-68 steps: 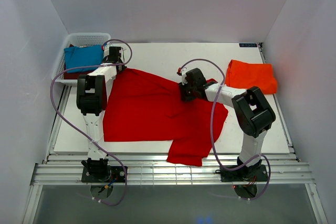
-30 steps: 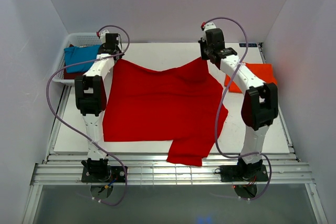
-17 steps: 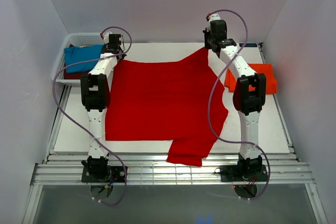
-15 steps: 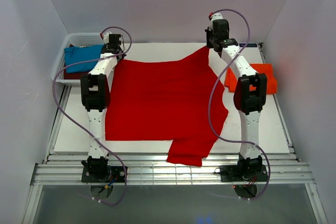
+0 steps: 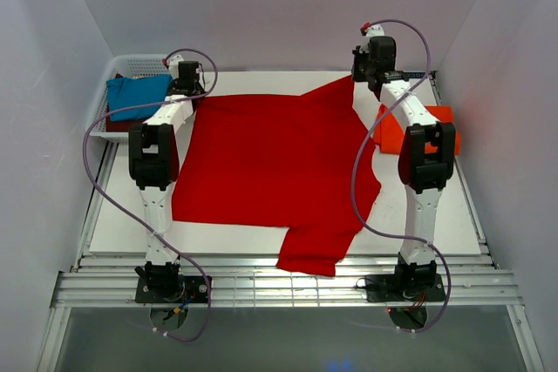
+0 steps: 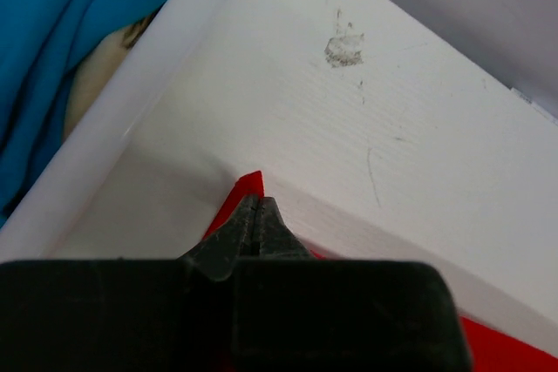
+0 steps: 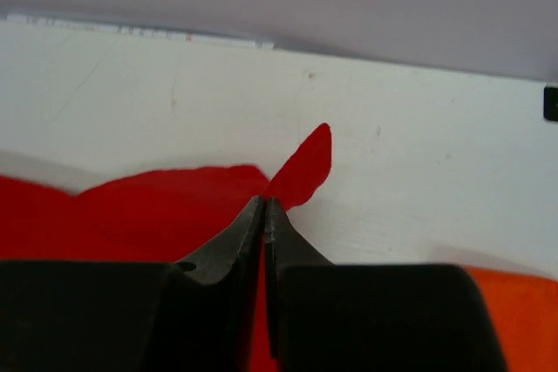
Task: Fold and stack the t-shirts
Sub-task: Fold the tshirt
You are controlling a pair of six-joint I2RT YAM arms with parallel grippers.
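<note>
A bright red t-shirt (image 5: 270,163) lies spread across the table, one sleeve hanging over the front edge. My left gripper (image 5: 193,95) is shut on its far left corner (image 6: 249,185), next to the basket. My right gripper (image 5: 357,80) is shut on the far right corner (image 7: 307,165), which is lifted well off the table. In both wrist views a tip of red cloth pokes out past the closed fingertips. A folded orange-red t-shirt (image 5: 441,117) lies at the right behind the right arm. A teal-blue t-shirt (image 5: 138,93) sits in the basket.
The white mesh basket (image 5: 139,60) stands at the back left; its wall (image 6: 166,67) is close to my left gripper (image 6: 255,204). White enclosure walls rise on the left, the back and the right. The orange-red cloth (image 7: 514,320) lies just right of my right gripper (image 7: 264,205).
Both grippers have carried the red t-shirt's far edge toward the back. The right one swung up from mid-table to the back right, stretching the cloth flat and wide.
</note>
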